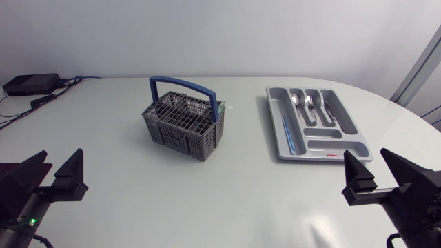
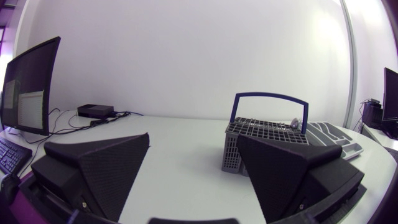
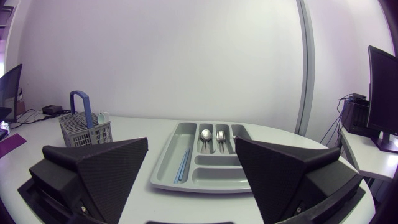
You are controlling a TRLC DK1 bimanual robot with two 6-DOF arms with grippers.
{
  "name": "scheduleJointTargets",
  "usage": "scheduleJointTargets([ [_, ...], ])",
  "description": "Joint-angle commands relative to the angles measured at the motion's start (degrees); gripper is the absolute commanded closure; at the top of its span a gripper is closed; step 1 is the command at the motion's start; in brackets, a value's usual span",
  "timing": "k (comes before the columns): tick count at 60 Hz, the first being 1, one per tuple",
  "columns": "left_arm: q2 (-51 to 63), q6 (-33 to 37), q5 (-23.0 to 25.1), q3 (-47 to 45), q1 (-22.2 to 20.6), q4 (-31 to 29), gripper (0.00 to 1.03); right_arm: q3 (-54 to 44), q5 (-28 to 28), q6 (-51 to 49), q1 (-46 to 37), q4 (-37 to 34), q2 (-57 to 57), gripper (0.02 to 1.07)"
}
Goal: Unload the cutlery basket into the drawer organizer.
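Pale grey table (image 1: 227,200) against a plain wall, nothing fancy. The cutlery basket (image 1: 183,124) sits left of the middle, a grey plastic grid with a blue hoop handle (image 1: 186,84) standing upright. It looks nearly empty. 1 small piece (image 2: 294,122) pokes up at its far corner on the organizer side, too tiny to tell what it is.

My guess is it's light, stiff and slick if it's steel, so I'd pinch it on the bit sticking out and pull straight up. The basket is probably light enough to lift along or tip, so steadying it by the hoop seems smart.

The drawer organizer (image 1: 273,124) lies well apart to the right, already holding a spoon (image 1: 296,102), forks (image 1: 311,103) and a thin blue stick (image 1: 287,134) in its long side slot.

The left gripper (image 1: 60,160) and the right gripper (image 1: 366,157) sit at the near corners, both spread wide with nothing in them.
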State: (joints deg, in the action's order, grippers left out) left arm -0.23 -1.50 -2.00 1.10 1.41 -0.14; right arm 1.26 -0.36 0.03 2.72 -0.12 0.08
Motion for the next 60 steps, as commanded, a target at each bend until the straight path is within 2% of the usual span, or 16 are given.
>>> scheduleJointTargets([
  [1, -0.6, -0.3, 0.1, -0.3, -0.6, 0.1, 0.04, -1.3, -0.1, 1.5, 0.5, 1.4, -0.5, 0.06],
  [15, 2.2, -0.2, 0.1, 5.8, -2.6, 0.2, 0.04, 1.6, -0.3, 0.9, 0.8, 3.7, 0.6, 0.08],
  [31, 24.7, -0.8, -0.1, 19.6, -5.5, -1.1, 0.04, 10.0, 0.0, 0.9, 1.1, 11.3, 20.0, 0.09],
  [41, 35.8, -0.6, -3.5, 27.5, -10.8, -7.6, 0.06, 16.0, 2.5, 1.5, 5.4, 13.4, 33.6, 0.09],
  [50, 48.2, 1.8, -8.5, 36.4, -15.2, -17.3, 0.06, 22.7, 3.5, 1.8, 7.9, 12.3, 45.5, 0.09],
  [60, 58.2, 9.8, -8.4, 42.8, -16.1, -20.8, 0.06, 33.5, 3.6, 1.9, 11.0, 3.7, 59.2, 0.09],
])
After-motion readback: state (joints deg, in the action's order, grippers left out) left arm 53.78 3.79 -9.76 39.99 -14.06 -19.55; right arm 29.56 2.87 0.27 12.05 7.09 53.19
